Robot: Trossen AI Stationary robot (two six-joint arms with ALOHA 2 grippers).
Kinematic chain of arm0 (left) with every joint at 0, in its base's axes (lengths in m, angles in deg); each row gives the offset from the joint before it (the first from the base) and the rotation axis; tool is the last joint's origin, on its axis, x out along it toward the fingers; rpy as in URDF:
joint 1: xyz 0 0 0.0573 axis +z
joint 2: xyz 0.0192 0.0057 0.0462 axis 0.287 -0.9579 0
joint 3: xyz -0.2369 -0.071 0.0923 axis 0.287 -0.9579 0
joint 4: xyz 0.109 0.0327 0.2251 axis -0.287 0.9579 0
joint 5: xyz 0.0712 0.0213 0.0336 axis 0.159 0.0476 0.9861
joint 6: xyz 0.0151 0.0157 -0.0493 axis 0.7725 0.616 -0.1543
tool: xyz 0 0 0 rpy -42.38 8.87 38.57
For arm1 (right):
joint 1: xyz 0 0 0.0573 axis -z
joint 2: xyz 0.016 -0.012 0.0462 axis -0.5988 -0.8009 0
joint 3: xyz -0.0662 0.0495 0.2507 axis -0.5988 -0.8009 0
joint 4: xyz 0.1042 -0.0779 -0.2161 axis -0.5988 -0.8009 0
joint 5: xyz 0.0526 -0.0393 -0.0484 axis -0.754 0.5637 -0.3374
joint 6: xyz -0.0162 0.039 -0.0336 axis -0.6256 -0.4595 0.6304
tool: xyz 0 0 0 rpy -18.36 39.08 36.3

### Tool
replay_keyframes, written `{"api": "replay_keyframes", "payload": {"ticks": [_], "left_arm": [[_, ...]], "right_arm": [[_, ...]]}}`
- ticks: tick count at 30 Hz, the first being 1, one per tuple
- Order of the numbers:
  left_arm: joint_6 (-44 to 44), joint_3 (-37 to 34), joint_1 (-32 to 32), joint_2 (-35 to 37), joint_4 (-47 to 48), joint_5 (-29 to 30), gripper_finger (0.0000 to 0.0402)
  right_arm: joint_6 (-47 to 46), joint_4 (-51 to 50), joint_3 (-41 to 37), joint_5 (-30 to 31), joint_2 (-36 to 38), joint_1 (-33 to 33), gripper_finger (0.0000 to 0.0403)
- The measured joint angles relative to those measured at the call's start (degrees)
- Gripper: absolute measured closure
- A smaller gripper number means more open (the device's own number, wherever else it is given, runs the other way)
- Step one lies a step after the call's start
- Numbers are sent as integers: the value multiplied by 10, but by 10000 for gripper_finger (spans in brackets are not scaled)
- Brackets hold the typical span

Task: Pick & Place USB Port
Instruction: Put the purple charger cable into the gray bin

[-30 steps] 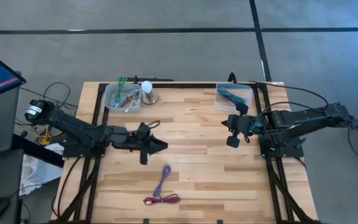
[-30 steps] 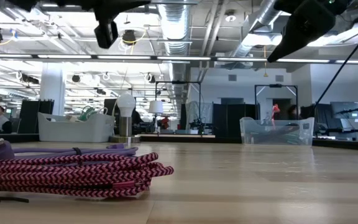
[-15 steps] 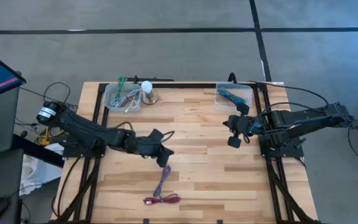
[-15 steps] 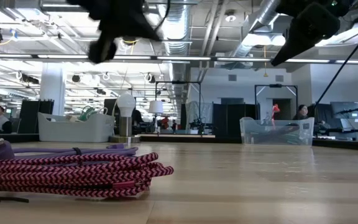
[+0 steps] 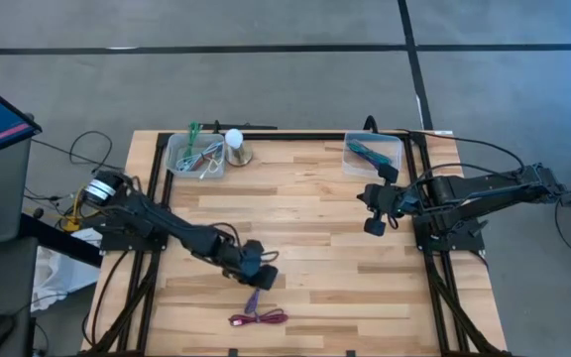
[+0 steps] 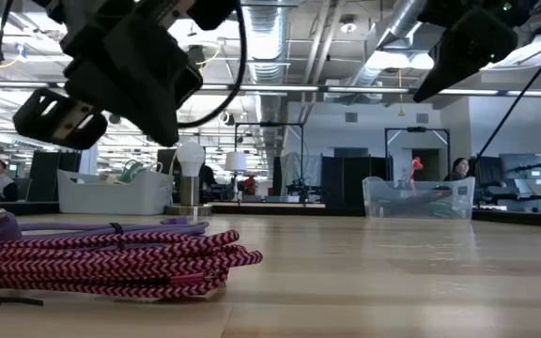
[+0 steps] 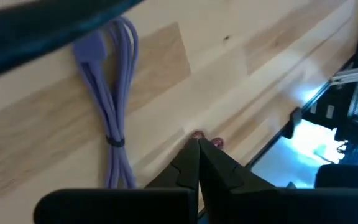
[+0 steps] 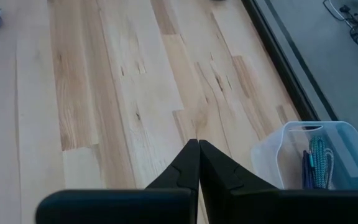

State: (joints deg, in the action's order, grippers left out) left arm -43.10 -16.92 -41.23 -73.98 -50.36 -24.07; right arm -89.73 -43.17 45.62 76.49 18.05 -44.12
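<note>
The left gripper (image 5: 259, 281) reaches low over the front middle of the pale wooden plank surface (image 5: 315, 198), its jaws pressed together with nothing between them. It sits right over the upper end of the bundled purple USB cable (image 5: 253, 300), which lies flat on the surface; the left wrist view shows that cable (image 7: 109, 118) folded into a long loop tied at its middle with a dark band, the closed fingertips (image 7: 194, 152) beside it and not gripping it. Just in front of the purple cable lies a coiled red-and-pink braided USB cable (image 5: 263, 318), which fills the near left of the low view (image 6: 111, 263).

The right gripper (image 5: 372, 226) waits raised above the right half of the surface, jaws together and empty. Behind it, at the back right corner, stands a clear plastic bin (image 5: 374, 154) holding blue-green cables. A second clear plastic bin (image 5: 196, 155) with green and white cables stands at the back left, a white light bulb on a round base (image 5: 235, 145) just beside it.
</note>
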Motion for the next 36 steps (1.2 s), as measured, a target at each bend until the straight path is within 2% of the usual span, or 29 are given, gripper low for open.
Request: {"api": "replay_keyframes", "payload": {"ticks": [5,8,10,14,17,20,27,36], "left_arm": [[1,60,-2,-54,5,-4,398],[6,102,-1,-75,47,-22,399],[16,131,-1,-81,115,-41,399],[19,190,0,-79,315,-70,399],[8,218,2,-65,403,-59,399],[0,226,6,-59,398,-30,399],[3,223,20,-60,397,-19,391],[31,207,35,-66,379,1,315]], "right_arm": [[0,-2,0,0,0,0,403],[0,-5,0,0,0,0,403],[0,-10,0,0,0,0,403],[0,-14,0,0,0,0,403],[0,-15,0,0,0,0,403],[0,-23,0,0,0,0,403],[0,-40,0,0,0,0,403],[-3,-18,-47,1,0,0,403]]}}
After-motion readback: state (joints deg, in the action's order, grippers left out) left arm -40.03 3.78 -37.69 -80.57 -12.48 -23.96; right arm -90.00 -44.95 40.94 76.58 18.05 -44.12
